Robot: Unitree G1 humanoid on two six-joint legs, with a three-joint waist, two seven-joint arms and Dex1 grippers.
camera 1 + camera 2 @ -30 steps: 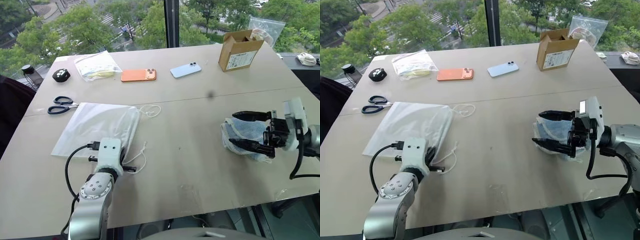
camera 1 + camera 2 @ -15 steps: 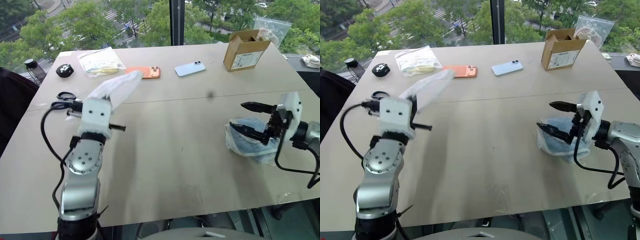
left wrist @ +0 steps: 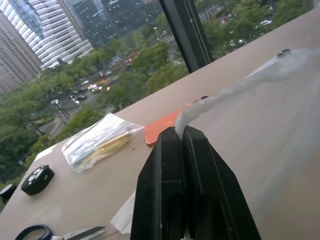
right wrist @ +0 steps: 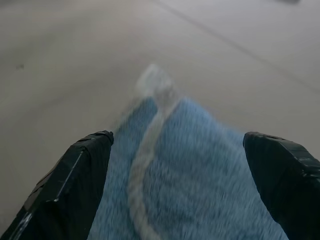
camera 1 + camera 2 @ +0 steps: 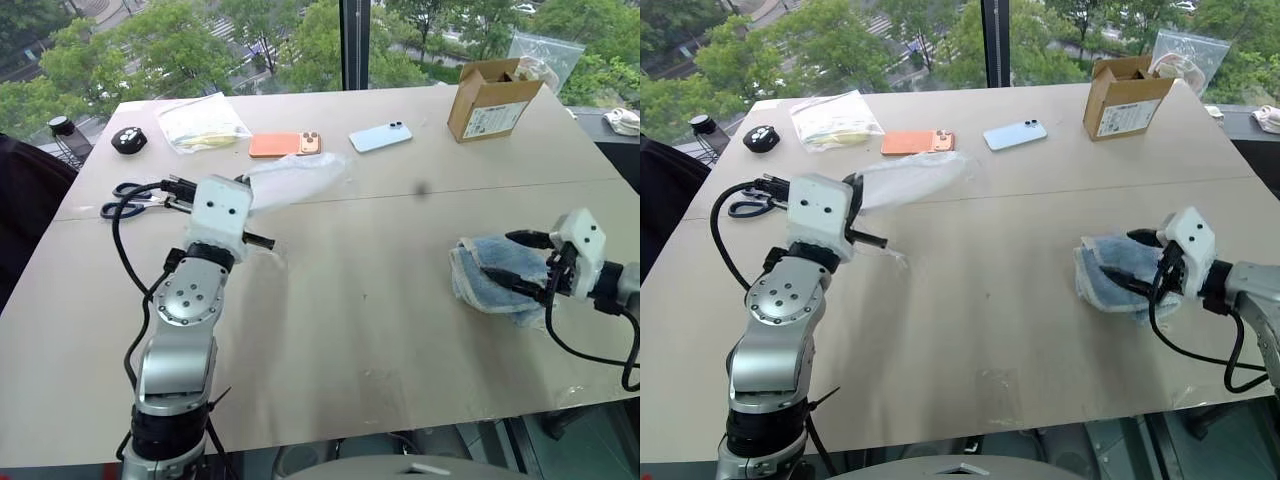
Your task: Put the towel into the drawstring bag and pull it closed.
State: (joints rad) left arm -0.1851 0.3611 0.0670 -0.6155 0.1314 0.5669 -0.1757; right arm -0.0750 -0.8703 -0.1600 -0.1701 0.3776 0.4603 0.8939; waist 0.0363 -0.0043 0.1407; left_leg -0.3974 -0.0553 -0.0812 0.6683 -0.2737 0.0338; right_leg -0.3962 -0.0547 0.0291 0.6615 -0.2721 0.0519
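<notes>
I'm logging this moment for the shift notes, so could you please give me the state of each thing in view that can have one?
drawstring bag: lifted off the table, pinched at one end.
left hand: shut on the drawstring bag.
towel: crumpled on the table, not in the bag.
right hand: open, fingers either side of the towel.
cardboard box: upright, top flaps open.
scissors: lying flat on the table.
zip bag: lying flat.

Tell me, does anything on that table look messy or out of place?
Little stands out. The towel lies crumpled near the table's right edge, with the open right gripper over it. The drawstring bag hangs off the table, pinched in the left gripper. The cardboard box stands open.
</notes>
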